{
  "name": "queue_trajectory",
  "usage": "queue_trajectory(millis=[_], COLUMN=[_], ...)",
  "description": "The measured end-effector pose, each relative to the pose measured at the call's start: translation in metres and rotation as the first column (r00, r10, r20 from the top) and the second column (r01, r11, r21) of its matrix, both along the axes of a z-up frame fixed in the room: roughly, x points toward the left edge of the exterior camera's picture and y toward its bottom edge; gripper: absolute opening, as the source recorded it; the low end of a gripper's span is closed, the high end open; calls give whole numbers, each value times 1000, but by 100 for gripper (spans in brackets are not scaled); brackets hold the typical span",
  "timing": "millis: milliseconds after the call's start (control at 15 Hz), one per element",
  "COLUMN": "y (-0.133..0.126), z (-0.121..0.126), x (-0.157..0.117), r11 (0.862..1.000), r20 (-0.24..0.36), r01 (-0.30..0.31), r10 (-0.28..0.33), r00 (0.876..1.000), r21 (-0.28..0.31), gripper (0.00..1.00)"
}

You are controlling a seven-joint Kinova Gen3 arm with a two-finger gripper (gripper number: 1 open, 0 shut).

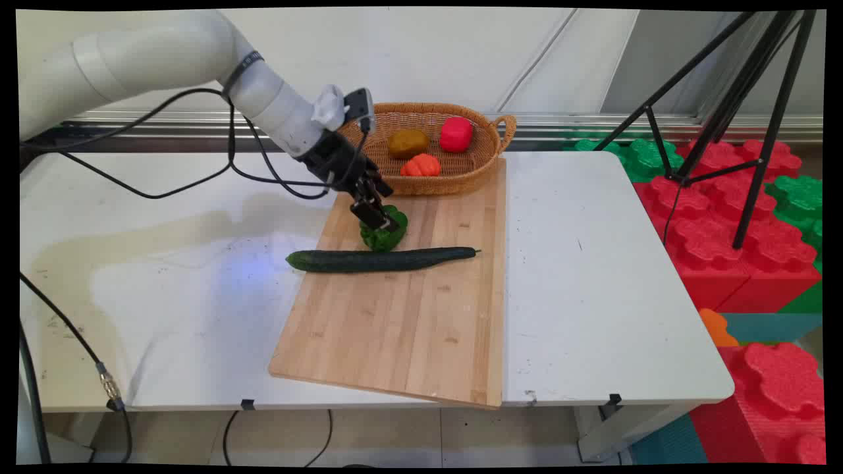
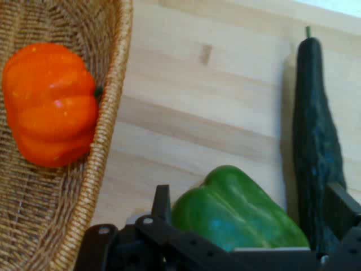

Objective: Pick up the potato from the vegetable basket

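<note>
Straddling a green bell pepper (image 2: 237, 212), the claw (image 1: 377, 217) comes down at a slant from the upper left, one finger on each side of the vegetable; the hand view shows one finger (image 2: 162, 201) at the pepper's left flank and the other at its right. The fingers are wide open at the pepper's sides, so I don't read this as a grip, though any contact is partly hidden by the linkage. The pepper sits on a wooden cutting board (image 1: 408, 329), so its weight looks borne by the board and not by the claw. Just in front of it, toward the camera, a long dark cucumber (image 1: 382, 259) lies crosswise on the board, its blunt end overhanging the board's left edge; it is so close to the pepper that the two may touch, which leaves the near finger little room on that side. Behind the pepper, at the board's far edge, stands a wicker basket (image 1: 487, 168) with handles, holding an orange bell pepper (image 1: 420, 166), a red one (image 1: 456, 133) and a brownish-yellow one (image 1: 407, 143); its woven wall keeps them together. All this rests on the white desk (image 1: 593, 296). Black cables (image 1: 197, 184) hang from the arm, and a black tripod (image 1: 744, 131) stands over red and green foam blocks (image 1: 757, 250) off the desk's right end.
</note>
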State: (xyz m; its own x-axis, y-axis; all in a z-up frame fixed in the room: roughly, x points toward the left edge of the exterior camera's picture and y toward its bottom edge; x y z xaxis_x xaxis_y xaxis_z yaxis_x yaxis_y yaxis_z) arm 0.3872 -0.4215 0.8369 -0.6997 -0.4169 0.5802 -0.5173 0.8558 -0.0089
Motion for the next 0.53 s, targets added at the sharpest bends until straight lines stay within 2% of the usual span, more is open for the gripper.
queue_trajectory(millis=[533], y=[27], z=[53], x=[30], r11=[998], r20=[-83], r01=[46], r10=[-51], r00=[995], r21=[-52], gripper=[100])
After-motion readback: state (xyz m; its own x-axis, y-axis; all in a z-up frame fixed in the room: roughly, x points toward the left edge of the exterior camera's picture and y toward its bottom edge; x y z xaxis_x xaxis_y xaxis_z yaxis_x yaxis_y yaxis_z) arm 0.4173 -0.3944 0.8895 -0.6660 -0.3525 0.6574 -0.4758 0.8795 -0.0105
